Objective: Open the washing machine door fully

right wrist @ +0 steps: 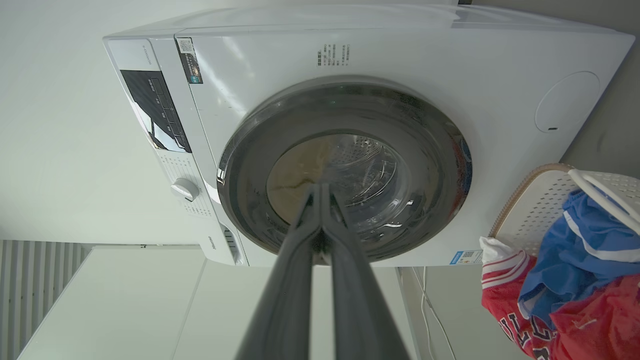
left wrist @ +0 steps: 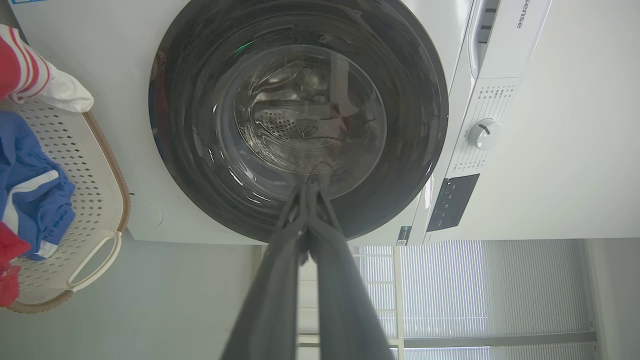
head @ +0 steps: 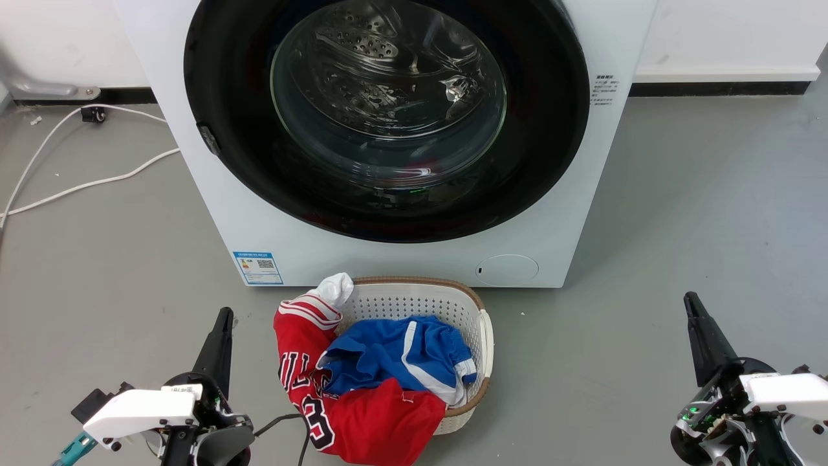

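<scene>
- Large round glossy black washing machine door [head: 388, 116], clear glass bowl at its centre, sits closed against the white boxy front-loader washing machine [head: 556, 220]; upper centre of head view.
- Judged: rigid, fairly heavy, hinged; glossy rim slippery, glass not to be struck.
- Likely hold: small grey catch [head: 208, 139] at the door's left rim; hook and pull.
- Lower corners: left gripper [head: 224, 317], right gripper [head: 691, 301]; fingers pressed together, empty, well apart from door.

The washing machine [head: 414, 252], a big white front-loader, stands on the grey floor at the far side, a blue label sticker low on its left and a round white flap low right. The washing machine door [head: 543, 129], glossy black around a clear glass bowl, sits shut, flush against the front.
</scene>
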Robot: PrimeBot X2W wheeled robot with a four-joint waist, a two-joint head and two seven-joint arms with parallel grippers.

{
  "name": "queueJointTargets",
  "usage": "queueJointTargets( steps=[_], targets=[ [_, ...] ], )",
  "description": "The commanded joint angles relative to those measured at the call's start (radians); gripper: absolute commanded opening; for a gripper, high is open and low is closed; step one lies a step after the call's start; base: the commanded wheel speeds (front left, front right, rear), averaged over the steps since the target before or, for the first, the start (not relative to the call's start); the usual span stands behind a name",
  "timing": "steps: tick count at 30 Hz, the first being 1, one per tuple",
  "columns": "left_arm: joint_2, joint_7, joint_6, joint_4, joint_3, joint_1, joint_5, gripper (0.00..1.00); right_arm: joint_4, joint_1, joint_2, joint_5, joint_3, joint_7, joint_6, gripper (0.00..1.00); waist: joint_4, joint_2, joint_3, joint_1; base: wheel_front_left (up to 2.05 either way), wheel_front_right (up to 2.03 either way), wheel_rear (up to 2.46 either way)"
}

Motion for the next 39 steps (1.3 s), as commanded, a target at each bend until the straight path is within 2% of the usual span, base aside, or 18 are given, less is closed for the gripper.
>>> queueJointTargets(
  steps=[1, 19, 20, 22, 23, 24, 31, 39],
  targets=[
    [-0.002, 0.003, -0.003, 0.0, 0.003, -0.009, 0.005, 0.0, 0.001, -0.013, 0.003, -0.006, -0.001, 0.002, 0.0, 0.0, 0.0, -0.0001, 0.0, 0.0, 0.0, 0.0, 0.0],
    [-0.002, 0.002, -0.003, 0.0, 0.003, -0.009, 0.004, 0.0, 0.001, -0.013, 0.003, -0.006, 0.0, 0.001, 0.0, 0.0, 0.0, -0.0001, 0.0, 0.0, 0.0, 0.0, 0.0],
    [-0.002, 0.002, -0.003, 0.0, 0.003, -0.009, 0.004, 1.0, 0.001, -0.013, 0.003, -0.006, 0.0, 0.002, 0.0, 1.0, 0.0, -0.0001, 0.0, 0.0, 0.0, 0.0, 0.0],
    [-0.001, 0.0, 0.0, 0.013, -0.002, 0.007, 0.0, 1.0, 0.013, 0.008, 0.001, 0.001, 0.001, 0.0, 0.0, 1.0, 0.0, -0.0001, 0.0, 0.0, 0.0, 0.0, 0.0],
    [-0.001, -0.002, 0.0, 0.017, -0.004, 0.013, 0.0, 0.0, 0.019, 0.014, 0.001, 0.0, 0.003, -0.002, 0.0, 0.0, 0.0, -0.0001, 0.0, 0.0, 0.0, 0.0, 0.0],
    [-0.002, -0.004, 0.0, 0.027, -0.006, 0.024, 0.0, 1.0, 0.028, 0.024, 0.001, 0.0, 0.003, -0.002, 0.0, 1.0, 0.0, -0.0001, 0.0, 0.0, 0.0, 0.0, 0.0],
    [-0.003, -0.035, 0.0, 0.008, -0.009, 0.043, 0.023, 1.0, 0.031, 0.043, 0.001, -0.029, 0.006, -0.034, 0.0, 1.0, 0.001, -0.0001, 0.001, 0.0, 0.0, 0.0, 0.0],
    [-0.002, -0.069, 0.008, -0.023, 0.007, 0.048, 0.132, 1.0, 0.001, 0.051, 0.001, -0.149, -0.005, -0.068, 0.0, 1.0, 0.002, -0.0001, 0.002, 0.0, 0.0, 0.0, 0.0]
  ],
)
